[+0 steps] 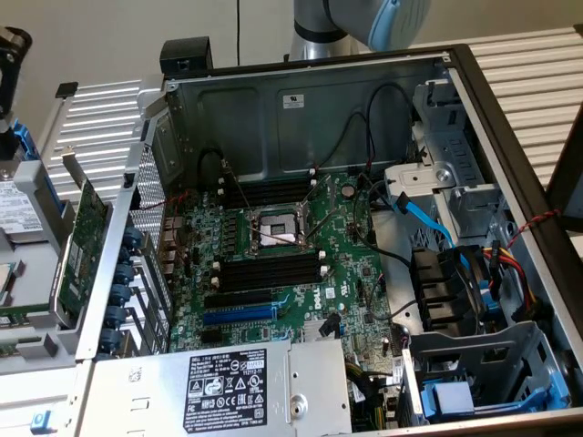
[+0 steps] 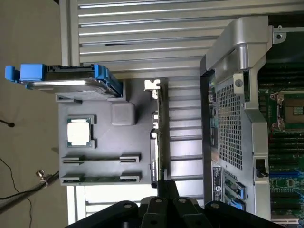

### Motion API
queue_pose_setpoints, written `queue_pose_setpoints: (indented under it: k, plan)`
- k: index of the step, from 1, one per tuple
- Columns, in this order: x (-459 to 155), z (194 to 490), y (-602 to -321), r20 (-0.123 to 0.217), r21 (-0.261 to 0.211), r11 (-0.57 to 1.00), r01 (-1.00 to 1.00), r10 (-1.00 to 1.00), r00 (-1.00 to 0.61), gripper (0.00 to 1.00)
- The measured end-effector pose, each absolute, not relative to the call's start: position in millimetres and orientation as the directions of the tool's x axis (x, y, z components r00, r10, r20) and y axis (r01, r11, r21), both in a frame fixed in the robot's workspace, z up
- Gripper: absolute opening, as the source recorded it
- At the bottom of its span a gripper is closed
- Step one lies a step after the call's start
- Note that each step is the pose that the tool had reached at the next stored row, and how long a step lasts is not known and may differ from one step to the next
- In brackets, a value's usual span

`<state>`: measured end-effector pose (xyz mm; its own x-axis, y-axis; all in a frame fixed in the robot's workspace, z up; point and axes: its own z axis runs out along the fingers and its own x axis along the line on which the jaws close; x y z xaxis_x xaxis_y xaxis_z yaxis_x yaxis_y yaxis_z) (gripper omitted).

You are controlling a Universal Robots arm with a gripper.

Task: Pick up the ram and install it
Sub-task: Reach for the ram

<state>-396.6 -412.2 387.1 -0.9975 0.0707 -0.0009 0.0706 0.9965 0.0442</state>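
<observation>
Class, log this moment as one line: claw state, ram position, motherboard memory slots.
claw: shut, holding nothing | ram: lying in grey tray, not gripped | motherboard: black memory slots look empty

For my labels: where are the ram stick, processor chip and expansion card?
ram stick [image 2: 100, 179], wrist view, mid-length.
processor chip [image 2: 79, 131], wrist view, metal lid centre.
expansion card [image 1: 88, 232], exterior view, green face.

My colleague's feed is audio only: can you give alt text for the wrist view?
The ram lies in a grey tray, untouched, beside a processor and an upright expansion card. The shut tool hangs near the card's end; the computer case lies beyond.
</observation>
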Motion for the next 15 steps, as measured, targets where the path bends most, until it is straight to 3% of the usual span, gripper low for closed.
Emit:
queue_pose_setpoints:
  k: [7,15]
  plan:
    - [-421,386,-424,0.003,0.044,0.997,0.071,0.071,-0.997,0.11]
    - [-434,382,-416,0.033,0.038,0.997,0.072,0.071,-0.997,0.11]
